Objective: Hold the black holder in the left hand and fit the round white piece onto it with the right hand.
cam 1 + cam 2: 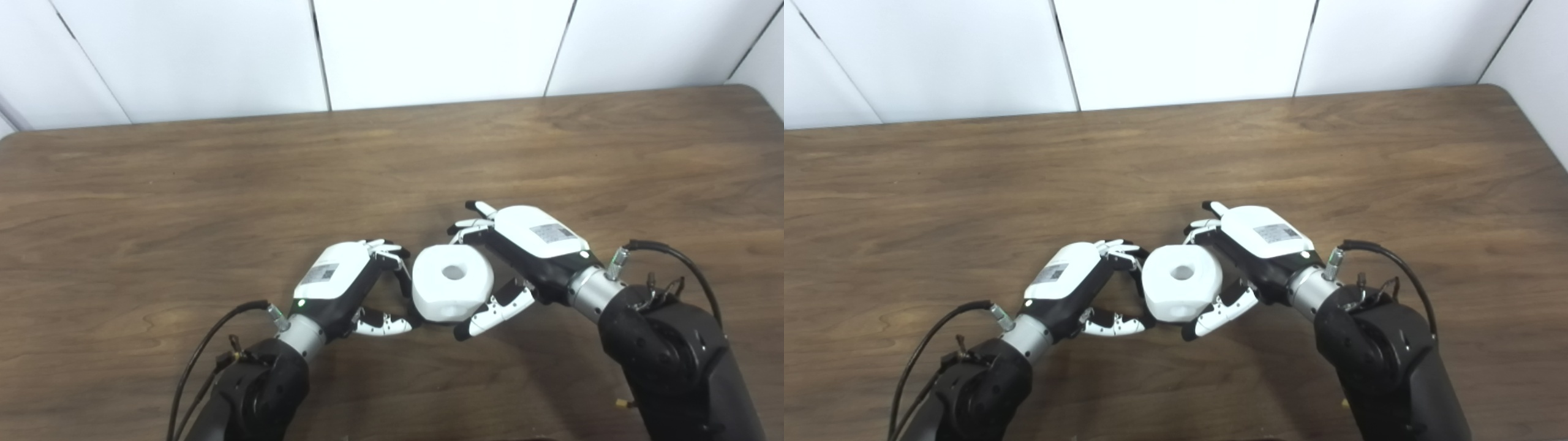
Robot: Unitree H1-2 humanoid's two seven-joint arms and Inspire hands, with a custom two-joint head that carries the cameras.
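While the left hand (349,283) pinches underneath, the right hand (520,251) clasps the round white piece (452,283).

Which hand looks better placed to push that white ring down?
The right hand, probably: its fingers and thumb wrap the round white piece. The left hand only reaches its side; the black holder is hidden.

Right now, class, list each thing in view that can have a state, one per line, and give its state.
White piece: upright, centre hole facing up, held between both hands.
Black holder: not visible; hidden or absent, cannot tell.
Left robot hand: fingers and thumb against the piece's left side.
Right robot hand: fingers behind the piece, thumb in front, gripping it.
Table: bare wood.
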